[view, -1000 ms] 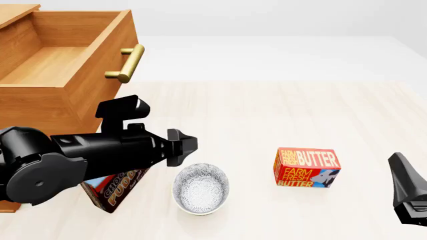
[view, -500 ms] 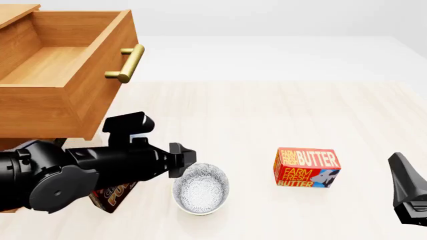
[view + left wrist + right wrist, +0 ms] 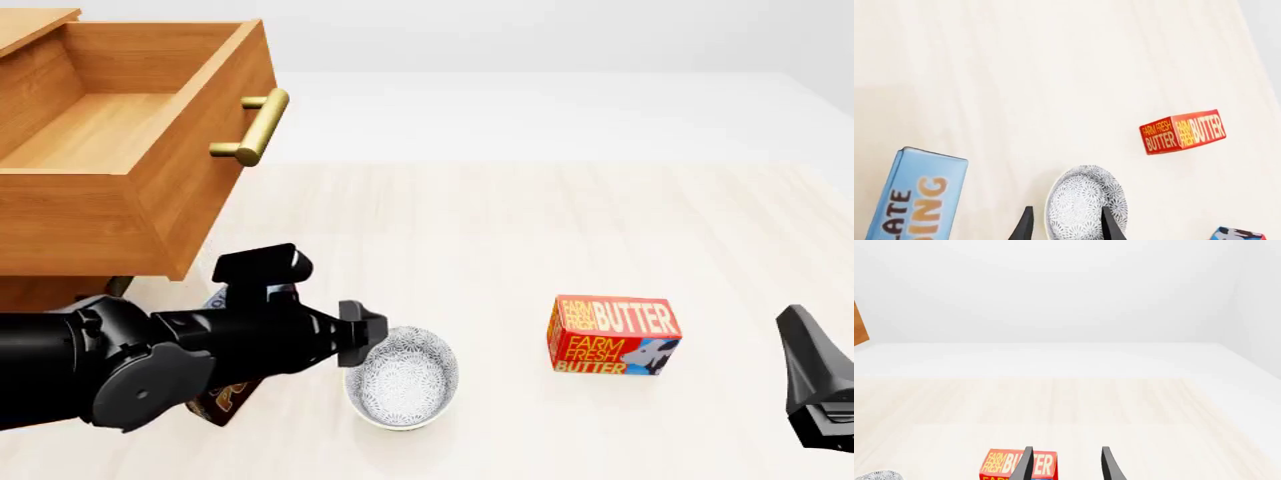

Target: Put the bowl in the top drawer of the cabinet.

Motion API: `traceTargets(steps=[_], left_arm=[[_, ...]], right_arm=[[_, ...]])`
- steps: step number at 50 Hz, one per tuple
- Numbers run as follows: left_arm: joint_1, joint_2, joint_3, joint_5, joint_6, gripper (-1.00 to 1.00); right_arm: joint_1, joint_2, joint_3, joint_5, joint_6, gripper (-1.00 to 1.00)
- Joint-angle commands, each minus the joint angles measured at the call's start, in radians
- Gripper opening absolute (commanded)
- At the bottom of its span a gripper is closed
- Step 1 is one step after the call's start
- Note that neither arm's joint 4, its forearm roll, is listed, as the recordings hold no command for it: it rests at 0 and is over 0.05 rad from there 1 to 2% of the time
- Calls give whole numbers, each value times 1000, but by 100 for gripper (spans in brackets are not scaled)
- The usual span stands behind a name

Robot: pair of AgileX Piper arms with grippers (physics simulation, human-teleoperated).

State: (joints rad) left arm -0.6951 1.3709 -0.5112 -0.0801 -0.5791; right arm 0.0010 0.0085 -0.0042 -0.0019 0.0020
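Over the last second the left end effector (image 3: 358,338) has sunk toward the table (image 3: 534,220) and now sits low against the far-left rim of the bowl (image 3: 400,377). In my judgement this is the closing stage of the approach, with the grasp itself not yet made.

The left wrist view adds what the front view hides. Its fingers (image 3: 1026,227) stand parted, one outside the bowl's (image 3: 1086,202) wall and one over its inside, so they straddle the rim and grip nothing.

The front view alone shows the top drawer (image 3: 120,120) of the cabinet (image 3: 80,225) pulled open at the table's far-left corner.

The right end effector (image 3: 1065,465) is idle at the right edge, its fingers apart and empty, facing the butter box (image 3: 1018,465).
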Motion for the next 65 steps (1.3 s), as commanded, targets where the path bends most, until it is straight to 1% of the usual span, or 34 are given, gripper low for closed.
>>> traceTargets(steps=[1,17,48,65], left_arm=[[9,40,2,-29,-2,100],[-12,115,-14,-72,-20,100],[-59,237,4,-165,-80,100],[-51,279,9,-188,-88,100]], right_arm=[[0,0,0,0,0,100],[10,4,0,-2,-7,100],[10,4,0,-2,-8,100],[10,4,0,-2,-7,100]])
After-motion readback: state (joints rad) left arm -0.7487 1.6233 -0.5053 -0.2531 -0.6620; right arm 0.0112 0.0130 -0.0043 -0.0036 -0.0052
